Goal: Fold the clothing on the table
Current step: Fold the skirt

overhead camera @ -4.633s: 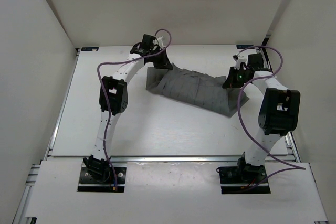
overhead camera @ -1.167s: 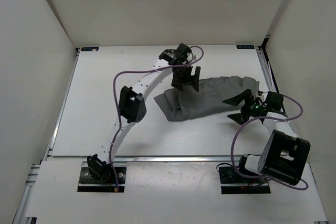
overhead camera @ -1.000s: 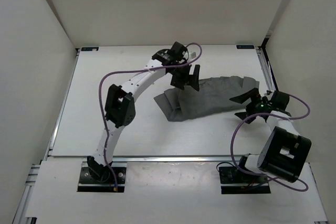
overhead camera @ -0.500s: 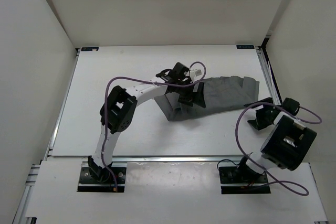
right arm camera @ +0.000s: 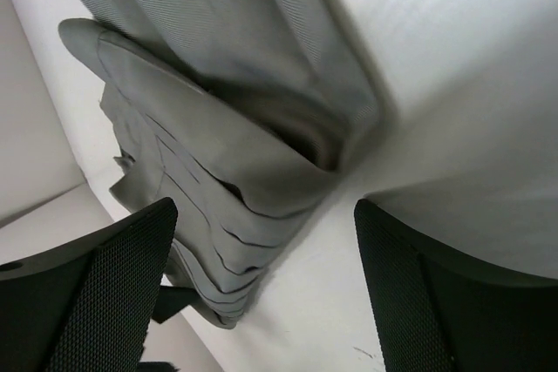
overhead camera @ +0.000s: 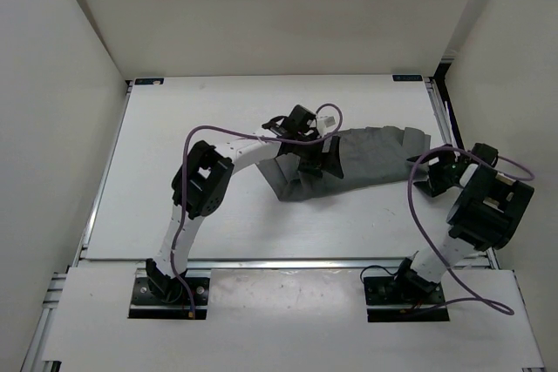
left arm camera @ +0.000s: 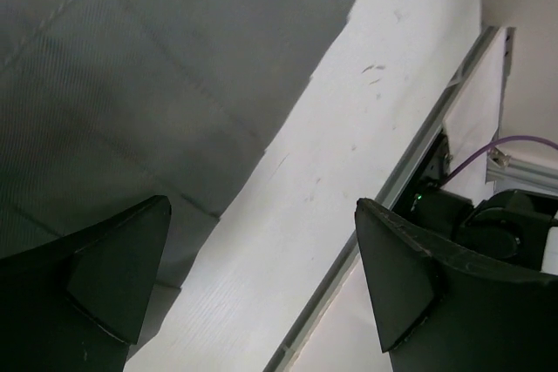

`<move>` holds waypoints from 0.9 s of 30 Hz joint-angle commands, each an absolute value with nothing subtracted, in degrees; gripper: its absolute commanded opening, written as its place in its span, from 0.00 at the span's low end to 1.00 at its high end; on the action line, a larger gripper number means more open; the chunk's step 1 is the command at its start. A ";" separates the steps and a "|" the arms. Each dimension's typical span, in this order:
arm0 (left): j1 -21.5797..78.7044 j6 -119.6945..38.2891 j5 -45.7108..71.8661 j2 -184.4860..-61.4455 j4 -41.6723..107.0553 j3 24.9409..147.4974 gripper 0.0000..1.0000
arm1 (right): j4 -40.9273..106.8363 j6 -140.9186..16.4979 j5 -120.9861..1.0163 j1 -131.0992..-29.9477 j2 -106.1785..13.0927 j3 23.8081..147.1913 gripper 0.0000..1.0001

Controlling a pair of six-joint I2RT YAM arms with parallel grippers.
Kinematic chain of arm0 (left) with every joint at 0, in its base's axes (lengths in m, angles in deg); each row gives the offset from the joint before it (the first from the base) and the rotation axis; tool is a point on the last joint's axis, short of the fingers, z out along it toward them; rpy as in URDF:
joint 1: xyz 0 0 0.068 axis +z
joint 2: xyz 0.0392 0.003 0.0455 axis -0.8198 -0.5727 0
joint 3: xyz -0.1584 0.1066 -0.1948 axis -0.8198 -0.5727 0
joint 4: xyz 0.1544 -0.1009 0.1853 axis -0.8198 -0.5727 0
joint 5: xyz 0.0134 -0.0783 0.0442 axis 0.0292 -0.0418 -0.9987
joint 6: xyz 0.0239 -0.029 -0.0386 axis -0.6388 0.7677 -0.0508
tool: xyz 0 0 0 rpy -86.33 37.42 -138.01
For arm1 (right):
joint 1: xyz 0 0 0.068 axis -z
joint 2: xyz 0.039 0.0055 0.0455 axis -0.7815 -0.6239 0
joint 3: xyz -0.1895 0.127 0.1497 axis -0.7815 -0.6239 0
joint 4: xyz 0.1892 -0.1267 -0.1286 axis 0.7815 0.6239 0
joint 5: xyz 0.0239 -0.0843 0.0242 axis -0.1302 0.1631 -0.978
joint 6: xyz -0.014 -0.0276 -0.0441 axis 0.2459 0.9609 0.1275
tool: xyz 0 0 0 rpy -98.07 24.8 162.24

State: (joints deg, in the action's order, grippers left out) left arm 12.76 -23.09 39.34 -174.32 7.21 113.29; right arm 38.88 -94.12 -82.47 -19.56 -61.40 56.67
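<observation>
The clothing (overhead camera: 375, 156) is a grey pleated garment, folded over itself, lying right of centre on the white table (overhead camera: 192, 206). My left gripper (overhead camera: 316, 161) hovers over its left part, open. In the left wrist view that gripper (left arm camera: 261, 276) holds nothing, with grey fabric (left arm camera: 131, 84) under the left finger and bare table between the fingers. My right gripper (overhead camera: 433, 179) is off the garment's right end, near the table's right edge, and open. In the right wrist view the gripper (right arm camera: 266, 289) is empty, and the layered pleats (right arm camera: 218, 163) lie just ahead of it.
White walls close in the table on three sides. Metal rails run along the near edge (overhead camera: 288, 260) and the right edge (overhead camera: 446, 128). The rail (left arm camera: 410, 172) and part of the right arm (left arm camera: 488, 215) show in the left wrist view.
Both grippers have let go of the garment, which now lies folded. The left gripper has moved sideways over its left part. The right gripper has swung away towards the right edge.
</observation>
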 commanded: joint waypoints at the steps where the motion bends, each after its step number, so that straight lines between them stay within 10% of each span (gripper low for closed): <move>1: 13.57 -22.93 39.53 -169.29 8.18 110.38 0.99 | 37.80 -92.92 -80.39 -21.42 -65.30 59.25 0.89; 10: 14.89 -22.05 38.74 -170.34 9.40 105.37 0.99 | 35.26 -91.08 -84.95 -23.09 -70.23 65.50 0.59; 17: 15.78 -21.78 38.74 -169.38 10.55 103.00 0.99 | 27.71 -90.03 -92.32 -24.33 -70.67 64.89 0.03; 27: 17.45 -19.68 36.99 -166.91 14.06 98.16 0.99 | 26.03 -78.89 -97.42 -26.52 -60.49 63.74 0.00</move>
State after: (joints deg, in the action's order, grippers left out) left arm 16.32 -20.21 39.38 -170.47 13.31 99.28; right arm 29.07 -85.63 -93.45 -25.46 -66.89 63.58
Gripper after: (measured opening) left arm 0.982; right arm 0.010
